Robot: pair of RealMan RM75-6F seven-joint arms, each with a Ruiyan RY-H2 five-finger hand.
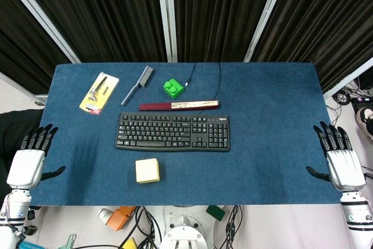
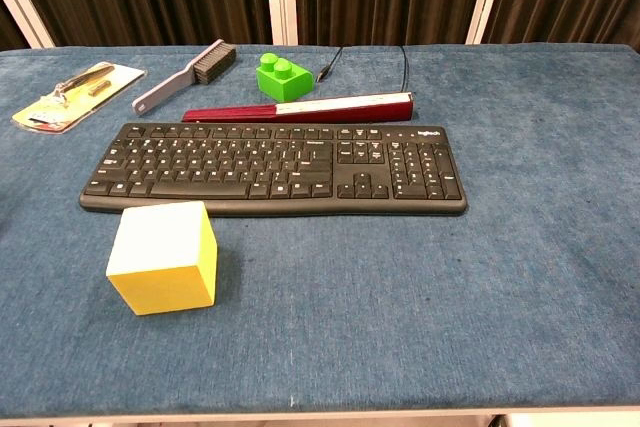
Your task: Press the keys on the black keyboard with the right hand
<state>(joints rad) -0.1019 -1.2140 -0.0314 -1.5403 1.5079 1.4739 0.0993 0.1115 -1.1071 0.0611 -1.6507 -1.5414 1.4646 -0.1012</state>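
The black keyboard [image 1: 173,132] [image 2: 272,167] lies flat in the middle of the blue table, its cable running to the far edge. My right hand [image 1: 338,155] hovers at the table's right edge, fingers spread and holding nothing, well to the right of the keyboard. At the left edge my left hand [image 1: 30,159] is likewise spread and empty. Neither hand shows in the chest view.
A yellow-and-white cube [image 1: 147,170] [image 2: 164,256] sits just in front of the keyboard. Behind it lie a dark red folded fan [image 1: 178,105] [image 2: 298,108], a green block [image 1: 173,88] [image 2: 283,77], a grey brush [image 1: 138,84] [image 2: 185,74] and a yellow packaged tool [image 1: 99,92] [image 2: 77,94].
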